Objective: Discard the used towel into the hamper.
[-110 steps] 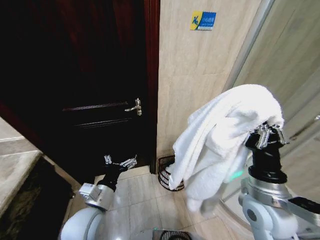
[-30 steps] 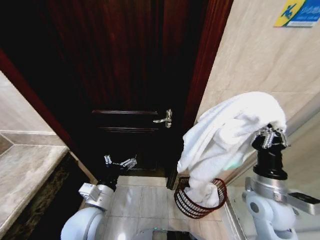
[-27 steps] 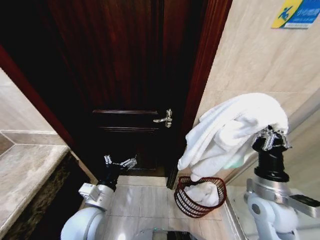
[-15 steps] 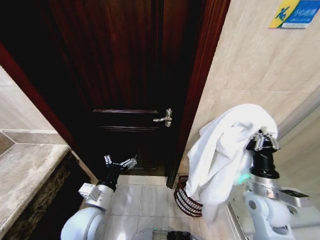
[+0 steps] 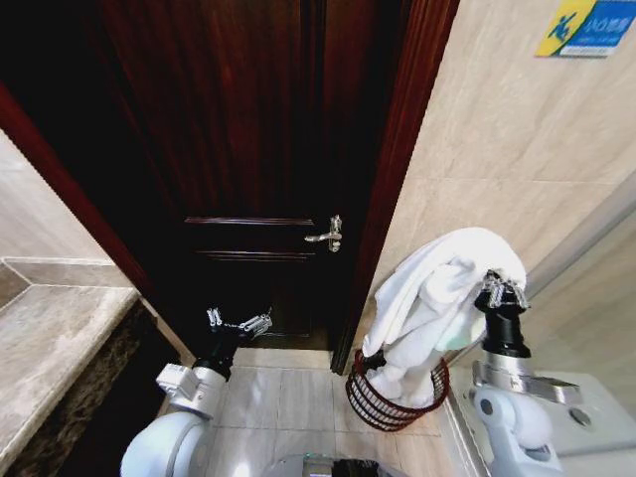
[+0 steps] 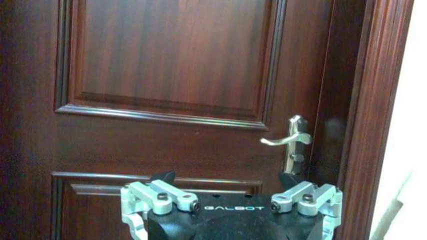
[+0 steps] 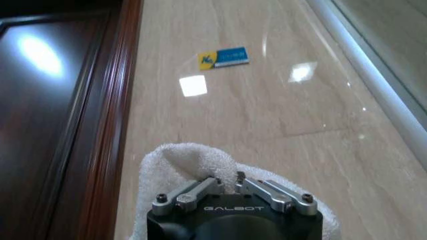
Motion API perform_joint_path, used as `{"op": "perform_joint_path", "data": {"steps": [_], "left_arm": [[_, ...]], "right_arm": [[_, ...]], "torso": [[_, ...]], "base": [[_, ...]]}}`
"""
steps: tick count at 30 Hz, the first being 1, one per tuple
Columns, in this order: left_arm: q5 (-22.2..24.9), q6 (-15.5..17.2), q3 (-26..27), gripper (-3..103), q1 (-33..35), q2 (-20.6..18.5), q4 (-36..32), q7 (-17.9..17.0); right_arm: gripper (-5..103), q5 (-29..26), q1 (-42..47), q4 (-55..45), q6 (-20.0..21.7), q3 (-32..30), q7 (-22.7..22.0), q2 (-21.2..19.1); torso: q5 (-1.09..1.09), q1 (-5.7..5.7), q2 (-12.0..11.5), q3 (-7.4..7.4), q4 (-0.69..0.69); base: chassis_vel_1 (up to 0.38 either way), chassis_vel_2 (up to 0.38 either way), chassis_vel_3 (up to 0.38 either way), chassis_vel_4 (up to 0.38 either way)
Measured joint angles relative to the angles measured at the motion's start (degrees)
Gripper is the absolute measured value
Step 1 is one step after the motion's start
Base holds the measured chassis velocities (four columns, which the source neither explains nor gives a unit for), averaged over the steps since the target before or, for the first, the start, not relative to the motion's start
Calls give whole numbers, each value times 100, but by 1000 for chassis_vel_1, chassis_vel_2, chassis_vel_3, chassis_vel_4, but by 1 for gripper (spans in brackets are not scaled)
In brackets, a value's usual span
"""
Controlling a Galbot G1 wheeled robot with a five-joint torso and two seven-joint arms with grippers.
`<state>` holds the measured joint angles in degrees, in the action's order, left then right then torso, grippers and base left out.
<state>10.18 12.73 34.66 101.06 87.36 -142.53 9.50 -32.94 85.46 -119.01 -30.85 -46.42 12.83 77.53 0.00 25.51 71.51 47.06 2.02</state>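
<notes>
Head view: towel [image 5: 437, 298] is pinched in the right tool [image 5: 504, 292], tail in hamper [image 5: 397, 390] below; bulk draped above may spill over rim if released here.

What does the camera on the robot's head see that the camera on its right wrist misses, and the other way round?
Head view alone: the hamper on the floor tiles by the door frame, the towel's lower end hanging into it, the door handle, and the left gripper, open, held low before the dark door.

Right wrist view alone: bright light reflections on the glossy wall tiles, and a close look at the fingers closed on the cloth.

Both share: the white towel, the right gripper pinching it, the tiled wall with its blue-and-yellow sticker, and the door.
</notes>
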Motion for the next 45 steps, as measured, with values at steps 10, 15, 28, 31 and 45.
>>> {"op": "perform_joint_path", "data": {"steps": [10,15,28,31,45], "left_arm": [[0,0,0,100,0,0,0,0],[0,0,0,100,0,0,0,0],[0,-1,0,100,0,0,0,0],[0,0,0,100,0,0,0,0],[0,0,0,100,0,0,0,0]], "right_arm": [[3,-1,-113,719,-216,258,57,71],[3,-105,-118,850,-220,344,53,65],[3,-179,-280,1643,-344,146,-36,-17],[3,-180,-265,1752,-401,145,-25,-16],[3,-457,-306,2795,-645,353,106,-67]], "torso": [[2,0,0,0,1],[0,0,0,0,0],[0,0,0,0,0],[0,0,0,0,0],[1,0,-1,0,0]], "base": [[0,0,0,0],[0,0,0,0],[0,0,0,0],[0,0,0,0],[0,0,0,0]]}}
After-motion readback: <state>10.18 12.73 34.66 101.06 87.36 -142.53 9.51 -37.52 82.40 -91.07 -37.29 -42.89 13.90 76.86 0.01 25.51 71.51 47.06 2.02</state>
